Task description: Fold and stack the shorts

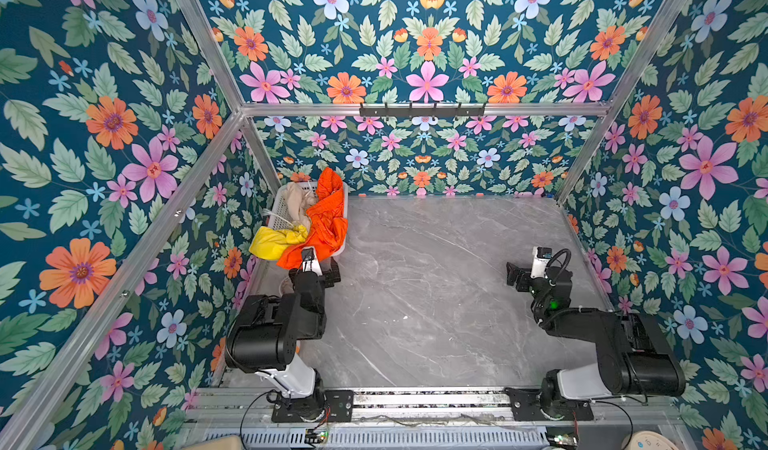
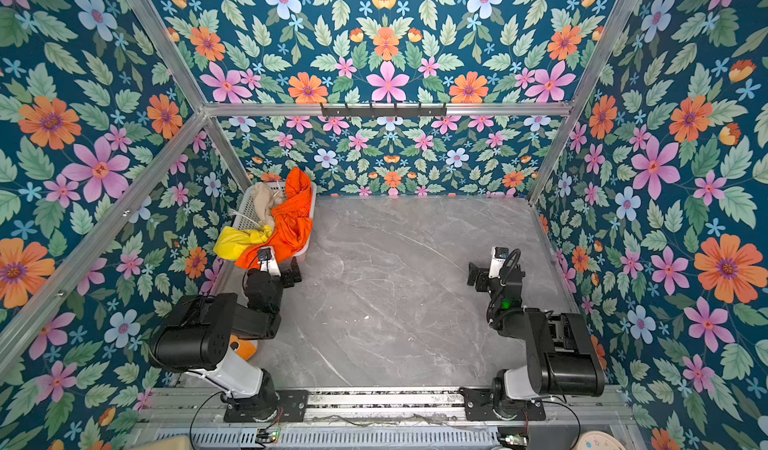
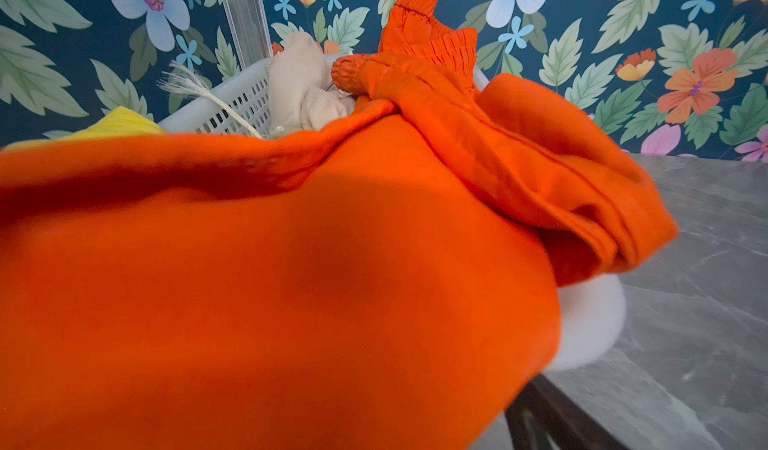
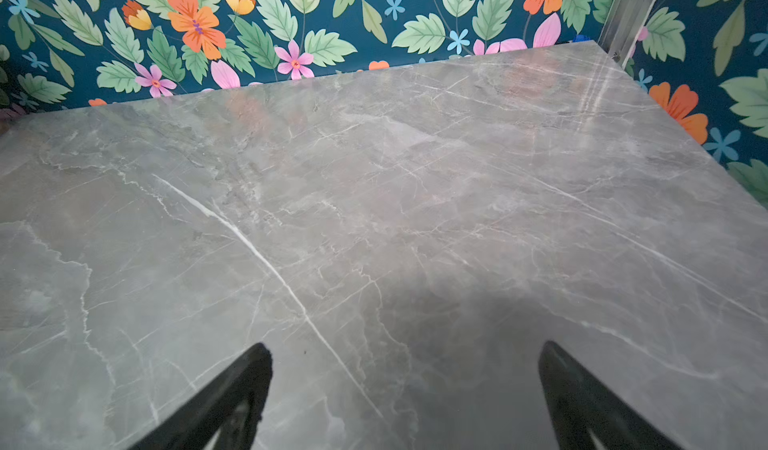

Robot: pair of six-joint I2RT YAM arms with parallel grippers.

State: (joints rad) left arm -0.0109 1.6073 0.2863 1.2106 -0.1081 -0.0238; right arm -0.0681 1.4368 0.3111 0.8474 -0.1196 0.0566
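The three shorts lie heaped in a white perforated basket point(image 1: 281, 205) at the table's back left. The orange shorts point(image 1: 328, 219) spill over its near rim and fill most of the left wrist view point(image 3: 291, 261). The beige shorts point(image 1: 297, 199) lie deeper inside, with white drawstring ends sticking out. The yellow shorts point(image 1: 272, 242) hang over the basket's left near corner. My left gripper point(image 1: 313, 267) sits at the basket's near end, open, with the orange cloth draped over one side; only one finger point(image 3: 536, 414) shows. My right gripper point(image 4: 402, 358) hovers open over bare table, holding nothing.
The grey marble table point(image 1: 436, 294) stretches from the basket to the right wall. An orange plush toy point(image 2: 243, 348) lies under the left arm near the front left. Floral walls and aluminium posts close in three sides. A black hook rail point(image 1: 422, 109) hangs on the back wall.
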